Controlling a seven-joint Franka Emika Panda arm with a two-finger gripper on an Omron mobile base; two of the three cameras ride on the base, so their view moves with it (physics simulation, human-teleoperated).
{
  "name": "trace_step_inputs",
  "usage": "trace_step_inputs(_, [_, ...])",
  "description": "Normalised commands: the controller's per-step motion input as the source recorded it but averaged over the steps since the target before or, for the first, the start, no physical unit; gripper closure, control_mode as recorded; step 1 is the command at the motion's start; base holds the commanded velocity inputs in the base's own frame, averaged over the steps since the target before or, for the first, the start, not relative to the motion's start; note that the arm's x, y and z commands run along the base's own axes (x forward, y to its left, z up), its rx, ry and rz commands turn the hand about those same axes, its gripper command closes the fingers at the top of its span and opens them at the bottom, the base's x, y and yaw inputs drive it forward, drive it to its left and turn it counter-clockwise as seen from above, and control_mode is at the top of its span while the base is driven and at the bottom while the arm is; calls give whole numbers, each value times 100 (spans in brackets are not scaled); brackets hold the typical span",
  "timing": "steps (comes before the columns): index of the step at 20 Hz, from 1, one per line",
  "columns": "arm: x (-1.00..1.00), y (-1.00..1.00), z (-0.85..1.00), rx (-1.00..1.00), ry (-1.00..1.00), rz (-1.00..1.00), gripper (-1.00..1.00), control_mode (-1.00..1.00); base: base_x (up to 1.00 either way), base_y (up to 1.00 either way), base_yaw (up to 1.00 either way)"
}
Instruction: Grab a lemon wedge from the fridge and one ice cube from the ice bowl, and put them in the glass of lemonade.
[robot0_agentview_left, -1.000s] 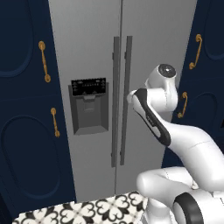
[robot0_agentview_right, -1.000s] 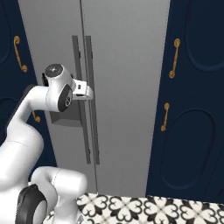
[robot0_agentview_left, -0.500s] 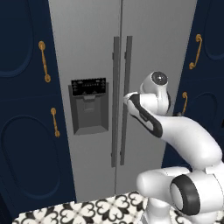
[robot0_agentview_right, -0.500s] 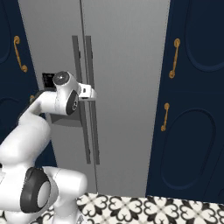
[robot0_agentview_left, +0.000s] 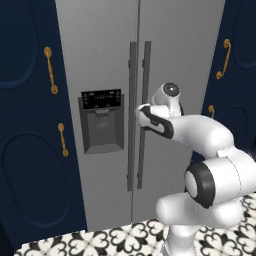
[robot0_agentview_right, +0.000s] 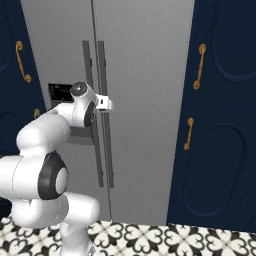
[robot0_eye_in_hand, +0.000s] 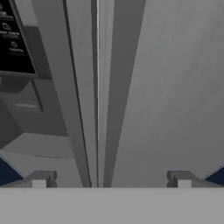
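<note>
Reaching toward the middle of the frame in the left base view, the white arm brings its gripper (robot0_agentview_right: 106, 103) up to the two dark bar handles (robot0_agentview_left: 139, 115) of the fridge (robot0_agentview_left: 100, 50). Both fridge doors are closed, and the seam between them runs down the centre of the picture. In the hand view the two finger tips (robot0_eye_in_hand: 40, 179) stand wide apart at the lower left and lower right, so the gripper is open and holds nothing, and the handles (robot0_eye_in_hand: 98, 87) pass between the tips up the centre of the frame. I cannot tell if the tips touch a handle. The black dispenser panel (robot0_agentview_left: 102, 120) sits on the left door, at centre left of the left base view. Navy cabinets (robot0_agentview_right: 220, 125) with brass handles (robot0_agentview_right: 199, 66) fill the right part of the right base view. A patterned tile floor (robot0_agentview_right: 165, 237) lies along the bottom edge.
</note>
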Motion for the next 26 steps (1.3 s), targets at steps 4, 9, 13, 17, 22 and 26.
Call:
trace_step_inputs(4, [55, 0, -33, 0, 0, 0, -100, -100, 0, 0, 0])
trace_step_inputs(9, [43, -4, 0, 0, 5, 0, -100, -100, 0, 0, 0])
trace_step_inputs(13, [32, 0, -10, 0, 1, 0, -100, -100, 0, 0, 0])
trace_step_inputs(17, [34, 0, -25, 0, 1, 0, -100, -100, 0, 0, 0])
trace_step_inputs(22, [37, 0, -35, 0, 0, 0, -100, -100, 0, 0, 0])
trace_step_inputs(26, [46, 0, -11, 0, 0, 0, -100, -100, 0, 0, 0])
